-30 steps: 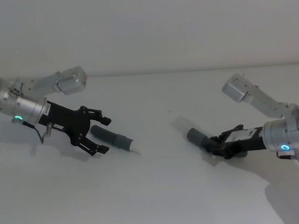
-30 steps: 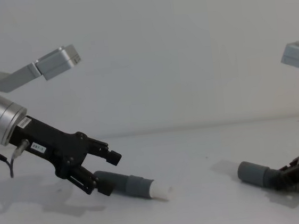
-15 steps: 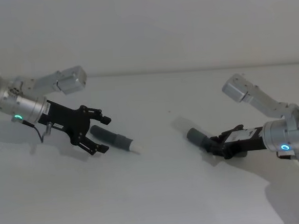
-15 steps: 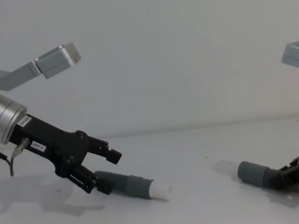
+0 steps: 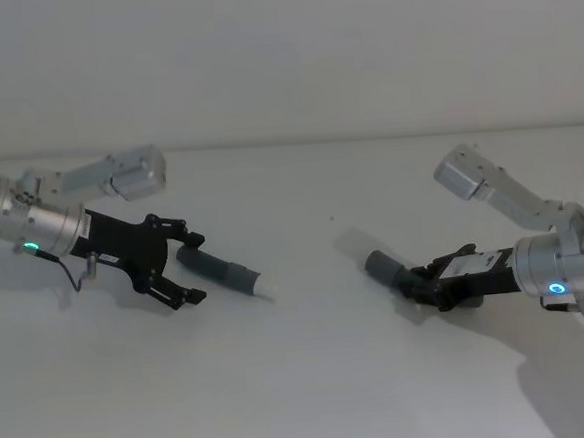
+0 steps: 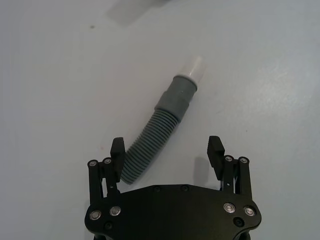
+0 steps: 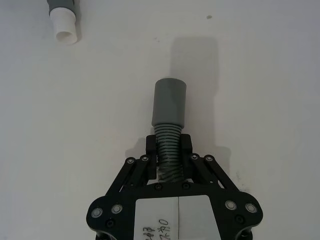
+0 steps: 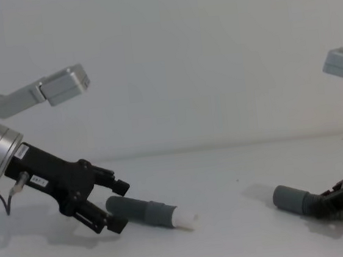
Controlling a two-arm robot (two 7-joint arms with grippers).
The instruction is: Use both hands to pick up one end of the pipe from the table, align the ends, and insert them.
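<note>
White table [image 5: 305,399] bears one pipe [image 6: 165,112]; right gripper [image 7: 169,145] clamps it, left gripper [image 6: 166,150] straddles it, spread.

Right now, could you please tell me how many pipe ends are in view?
2. The white-tipped end lies on the table at the open left pincer; the plain cuff sticks out beyond the right pincer, which is shut on the pipe.

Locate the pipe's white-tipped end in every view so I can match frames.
Head: white-tipped end left of centre, tip pointing right.
Chest: end low, left of centre.
Left wrist: end upper middle.
Right wrist: end at top left corner.
Landmark: open left gripper straddling the pipe behind it; right gripper clamps the pipe behind the plain cuff.
</note>
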